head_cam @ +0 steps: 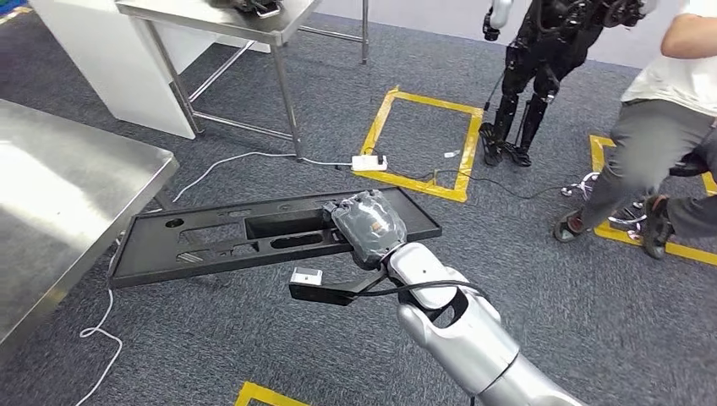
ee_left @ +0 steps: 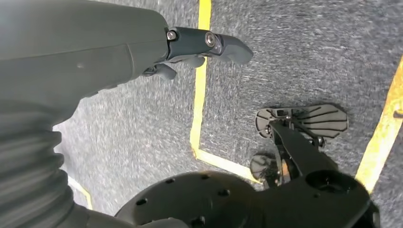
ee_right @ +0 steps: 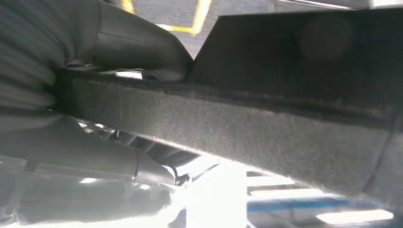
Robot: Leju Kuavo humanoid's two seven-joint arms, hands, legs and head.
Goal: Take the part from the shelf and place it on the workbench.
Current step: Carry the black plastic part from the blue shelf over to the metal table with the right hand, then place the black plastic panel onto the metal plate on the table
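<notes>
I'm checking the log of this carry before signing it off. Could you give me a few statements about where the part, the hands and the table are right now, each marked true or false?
1. The right robot hand grips the long black part. True.
2. The black part already lies on the steel workbench. False: it is held in the air above the carpet, beside the workbench's edge.
3. The left robot hand holds a second part. False: it holds nothing, and hangs above the grey carpet and yellow floor tape.
4. A person is nearby on the right of the head view. True.
5. The black part has cut-out openings. True.
</notes>
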